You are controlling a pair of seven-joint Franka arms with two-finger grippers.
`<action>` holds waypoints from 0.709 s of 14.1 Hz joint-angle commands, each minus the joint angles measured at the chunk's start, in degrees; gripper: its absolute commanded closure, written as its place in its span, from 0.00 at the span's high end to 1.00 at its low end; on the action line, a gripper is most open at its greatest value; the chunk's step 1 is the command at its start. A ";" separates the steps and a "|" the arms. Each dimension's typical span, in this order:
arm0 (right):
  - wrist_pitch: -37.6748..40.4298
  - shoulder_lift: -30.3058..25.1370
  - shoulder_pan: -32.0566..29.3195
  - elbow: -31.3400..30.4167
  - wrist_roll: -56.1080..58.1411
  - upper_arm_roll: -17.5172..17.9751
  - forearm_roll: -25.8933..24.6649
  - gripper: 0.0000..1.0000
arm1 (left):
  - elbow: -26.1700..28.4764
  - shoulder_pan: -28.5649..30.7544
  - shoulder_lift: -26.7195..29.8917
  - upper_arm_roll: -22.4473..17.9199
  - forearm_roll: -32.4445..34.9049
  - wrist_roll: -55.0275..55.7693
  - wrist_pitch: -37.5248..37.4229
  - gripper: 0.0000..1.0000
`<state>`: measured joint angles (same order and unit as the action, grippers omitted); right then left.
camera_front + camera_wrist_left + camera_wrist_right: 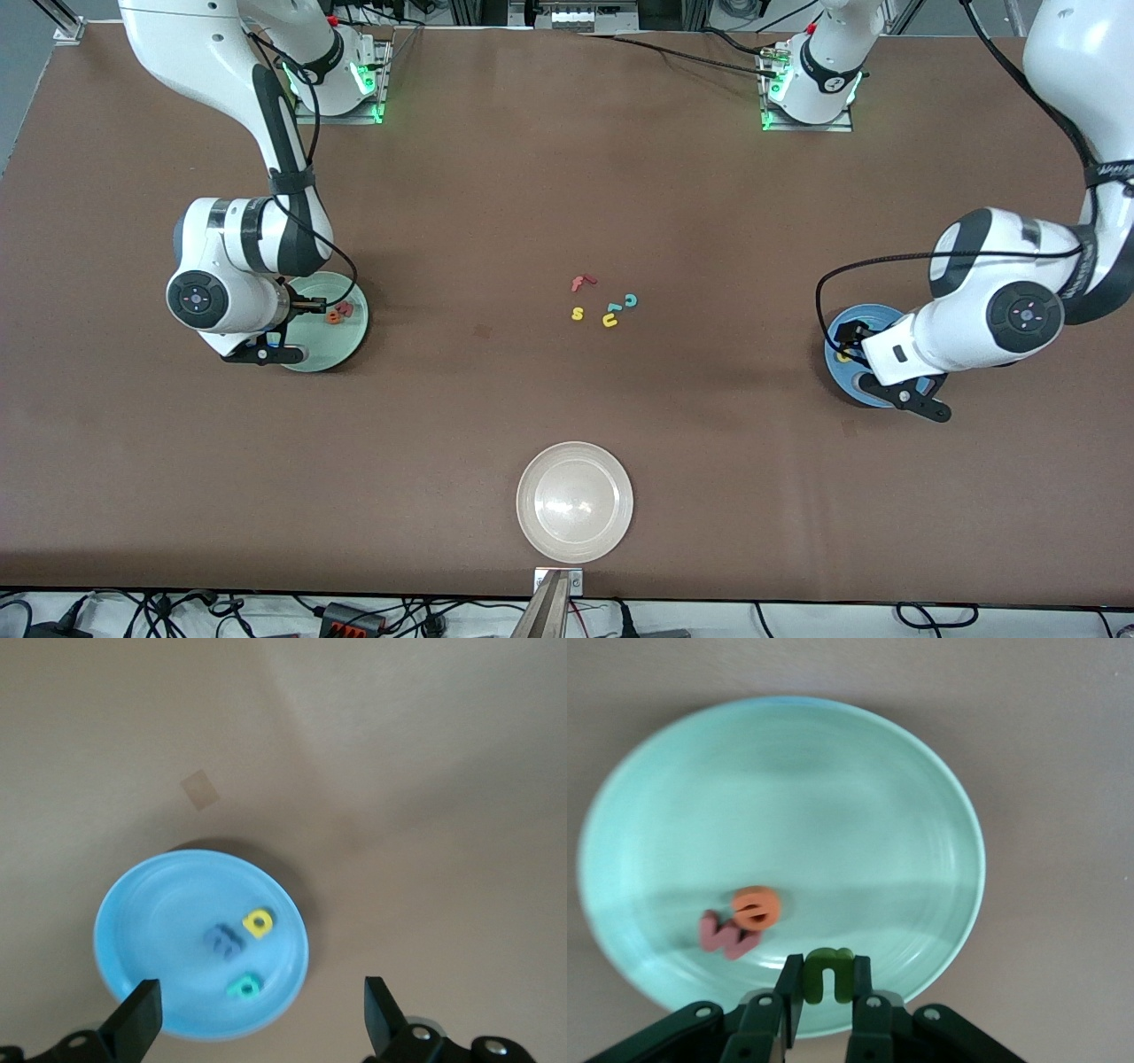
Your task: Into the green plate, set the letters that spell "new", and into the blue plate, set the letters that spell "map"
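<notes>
I saw a brown tabletop (496, 204) with a cream-white plate (575, 502) at its near edge and leftover letters (604, 304) mid-table. My right gripper (824, 988) hung over the mint-green plate (833, 788), clamped on the green n (828, 973), above the orange e (757, 906) and pinkish-red w (726, 936). My left gripper (257, 1014), fingers apart and empty, hung over the blue plate (151, 921) holding blue m (223, 942), yellow a (258, 922) and teal p (244, 987).
</notes>
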<state>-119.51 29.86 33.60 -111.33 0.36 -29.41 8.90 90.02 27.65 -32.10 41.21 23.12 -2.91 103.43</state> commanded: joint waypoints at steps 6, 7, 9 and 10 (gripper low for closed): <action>0.93 -2.95 -0.38 0.32 -2.11 0.76 0.33 1.00 | -15.38 0.39 1.86 8.89 0.18 14.52 -17.29 1.00; 3.47 -4.27 -0.30 1.72 -2.90 0.67 0.33 1.00 | -15.66 -0.04 4.12 8.37 -0.09 14.51 -17.47 1.00; 8.48 -5.68 -0.12 4.62 -4.57 -0.12 0.33 1.00 | -15.04 -1.53 8.69 3.83 -4.02 14.51 -17.30 1.00; 11.12 -6.56 -0.29 6.20 -5.63 -0.21 0.24 1.00 | -14.96 -5.28 11.50 -3.00 -8.58 14.25 -17.21 1.00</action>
<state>-113.19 26.13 33.63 -107.22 -3.08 -29.43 9.03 74.63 26.98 -26.32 47.07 20.31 11.22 87.07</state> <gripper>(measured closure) 0.101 0.000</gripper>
